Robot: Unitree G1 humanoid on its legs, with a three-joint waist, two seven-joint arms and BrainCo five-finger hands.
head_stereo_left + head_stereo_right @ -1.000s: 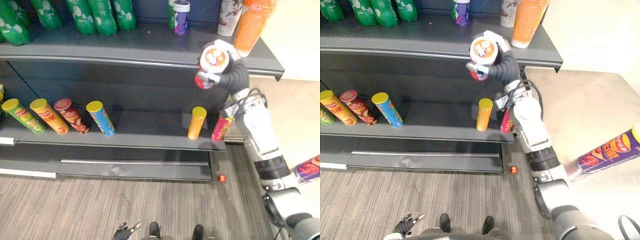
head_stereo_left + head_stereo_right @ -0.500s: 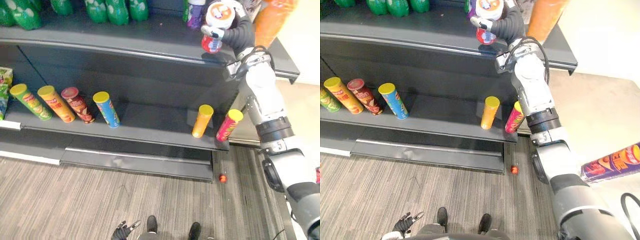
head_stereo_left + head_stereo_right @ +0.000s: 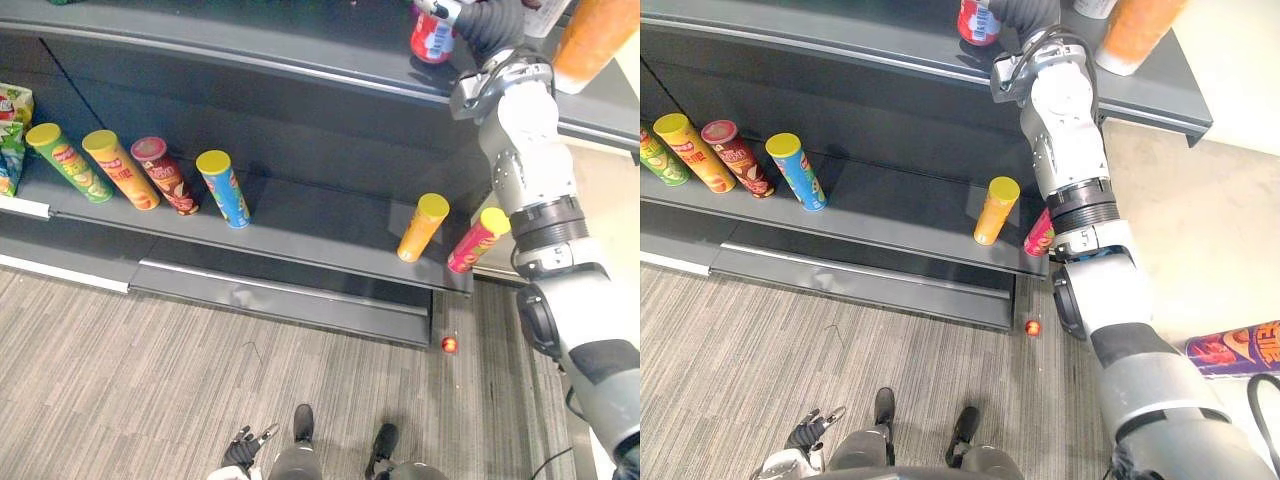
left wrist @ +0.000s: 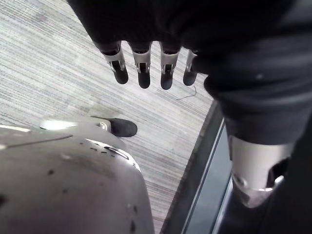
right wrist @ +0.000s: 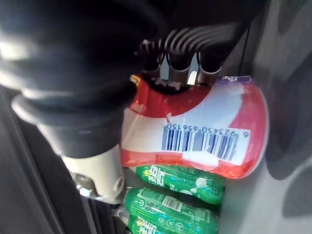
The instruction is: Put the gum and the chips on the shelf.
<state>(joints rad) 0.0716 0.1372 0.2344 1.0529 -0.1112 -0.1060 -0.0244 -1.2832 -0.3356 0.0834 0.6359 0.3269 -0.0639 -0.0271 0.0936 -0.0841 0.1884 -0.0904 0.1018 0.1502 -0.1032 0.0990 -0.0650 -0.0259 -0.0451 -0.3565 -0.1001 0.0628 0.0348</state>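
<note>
Right hand [image 3: 487, 20] clamped round gum tub [image 3: 432, 35], at top shelf [image 3: 250, 45] front edge. Tub rigid, light, likely slick; mid-body side grip suits. Left hand [image 4: 141, 68] idle low, uncurled, empty.

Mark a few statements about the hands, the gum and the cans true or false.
The right hand is shut on the gum. True.
The left hand holds a can. False: it is open and holds nothing.
A purple can lies on the floor. True.
The blue can is rightmost on the lower shelf. False: the pink can is; the blue can stands next to the red can.
</note>
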